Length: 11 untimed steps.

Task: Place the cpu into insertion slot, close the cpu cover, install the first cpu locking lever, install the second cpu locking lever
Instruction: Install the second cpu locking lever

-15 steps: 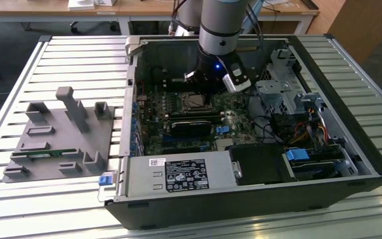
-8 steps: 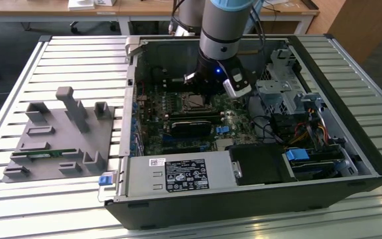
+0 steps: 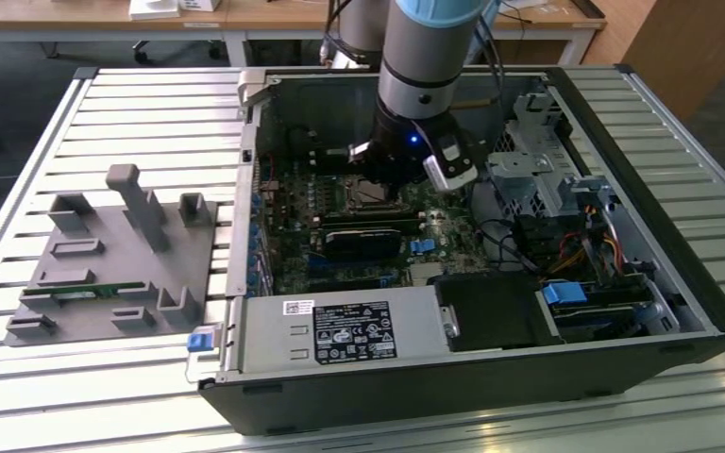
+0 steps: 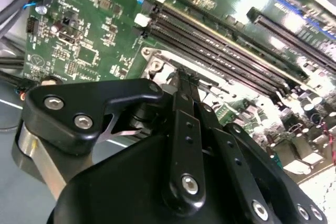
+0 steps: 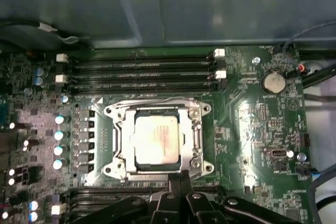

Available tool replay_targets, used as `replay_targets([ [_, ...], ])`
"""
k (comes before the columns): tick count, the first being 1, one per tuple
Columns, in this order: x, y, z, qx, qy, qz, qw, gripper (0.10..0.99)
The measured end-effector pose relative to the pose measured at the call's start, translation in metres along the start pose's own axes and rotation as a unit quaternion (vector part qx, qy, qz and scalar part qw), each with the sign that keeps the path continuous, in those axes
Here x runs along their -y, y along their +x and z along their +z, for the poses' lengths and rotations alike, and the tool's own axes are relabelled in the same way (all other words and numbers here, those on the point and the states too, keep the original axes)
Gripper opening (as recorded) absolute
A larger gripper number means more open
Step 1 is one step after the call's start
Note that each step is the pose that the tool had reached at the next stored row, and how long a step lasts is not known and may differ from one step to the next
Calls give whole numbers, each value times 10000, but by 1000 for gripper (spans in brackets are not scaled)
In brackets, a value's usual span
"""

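1. In the exterior view, the arm reaches down into the open computer case. The gripper hangs just over the slot on the green board. A grey holder sits on the table, well apart, toward the exterior view's left.

2. In the second wrist view, the gripper has its two thin fingers pressed close together. There is nothing big between them. The tips sit at the edge of the slot's metal rim. I cannot tell if they touch it.

3. In the first wrist view, the cpu lies flat inside the slot. It looks like a small pale square with a dull shine. The cover lies down flat around it like a silver frame. The gripper tips are at the frame's edge.

4. My guess: the chip is in and the cover is shut, so the job is at the lever steps. I cannot make out the levers well. The lever move calls for a small, careful push right beside the frame, without bumping the chip.
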<state>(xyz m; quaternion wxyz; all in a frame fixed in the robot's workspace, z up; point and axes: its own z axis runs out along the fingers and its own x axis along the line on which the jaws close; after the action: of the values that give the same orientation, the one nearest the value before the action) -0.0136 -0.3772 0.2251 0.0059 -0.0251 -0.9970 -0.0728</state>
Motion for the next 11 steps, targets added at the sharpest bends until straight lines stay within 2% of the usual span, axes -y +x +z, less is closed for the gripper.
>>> replay_targets([
  [3,29,77,-3,2,-4,-2,10000,106],
  [7,58,230,-5,12,-28,-3,10000,106],
  [8,63,243,-5,11,-41,-3,10000,106],
  [11,97,248,-9,7,-124,-4,9999,106],
])
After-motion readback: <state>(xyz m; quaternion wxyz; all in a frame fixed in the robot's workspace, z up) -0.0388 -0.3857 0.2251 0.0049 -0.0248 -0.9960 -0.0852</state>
